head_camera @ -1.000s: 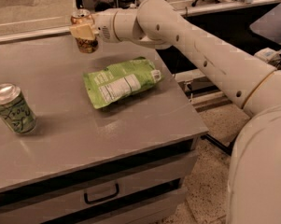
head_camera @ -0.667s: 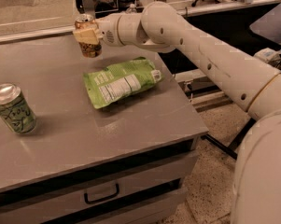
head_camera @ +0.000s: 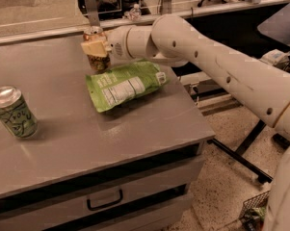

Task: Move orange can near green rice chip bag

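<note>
The orange can (head_camera: 94, 52) is copper-orange with a silver top and stands upright at the back of the grey table (head_camera: 67, 129). My gripper (head_camera: 97, 47) is shut on the can from its right side, its pale fingers (head_camera: 93, 48) wrapped across the can's upper body. The green rice chip bag (head_camera: 126, 83) lies flat with its white label panel up, just in front and to the right of the can. The can's base is close to the bag's upper left edge.
A pale green can (head_camera: 13, 112) with scribbled script stands at the table's left front. The table has a drawer with a handle (head_camera: 104, 200) below. My white arm (head_camera: 221, 66) stretches over the table's right edge. A window rail runs behind the table.
My gripper has carried the orange can forward and a little right, bringing it down closer to the bag's upper left edge. The bag and green can have not moved.
</note>
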Robot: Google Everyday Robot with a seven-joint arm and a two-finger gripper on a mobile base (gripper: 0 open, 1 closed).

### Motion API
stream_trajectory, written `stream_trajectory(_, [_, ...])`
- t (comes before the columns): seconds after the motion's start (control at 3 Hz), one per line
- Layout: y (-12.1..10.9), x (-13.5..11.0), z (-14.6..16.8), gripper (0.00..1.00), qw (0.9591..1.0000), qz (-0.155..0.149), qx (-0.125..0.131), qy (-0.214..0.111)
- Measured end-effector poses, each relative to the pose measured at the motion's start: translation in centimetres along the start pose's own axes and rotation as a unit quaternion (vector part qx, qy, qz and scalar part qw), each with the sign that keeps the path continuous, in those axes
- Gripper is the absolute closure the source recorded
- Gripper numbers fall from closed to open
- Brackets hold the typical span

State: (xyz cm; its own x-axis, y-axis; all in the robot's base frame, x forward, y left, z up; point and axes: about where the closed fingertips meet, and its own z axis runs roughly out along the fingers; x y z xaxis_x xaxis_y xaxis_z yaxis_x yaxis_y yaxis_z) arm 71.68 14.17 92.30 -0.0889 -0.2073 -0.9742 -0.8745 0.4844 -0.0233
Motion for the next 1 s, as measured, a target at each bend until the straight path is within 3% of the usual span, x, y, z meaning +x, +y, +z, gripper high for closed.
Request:
stream_trajectory(0.33, [0.80,1.25,-0.60,0.84,0.9999,0.007,0.014,0.004])
stream_trajectory(1.0, [1.06,2.17,-0.78,0.38,0.9995,0.002,0.029,0.014])
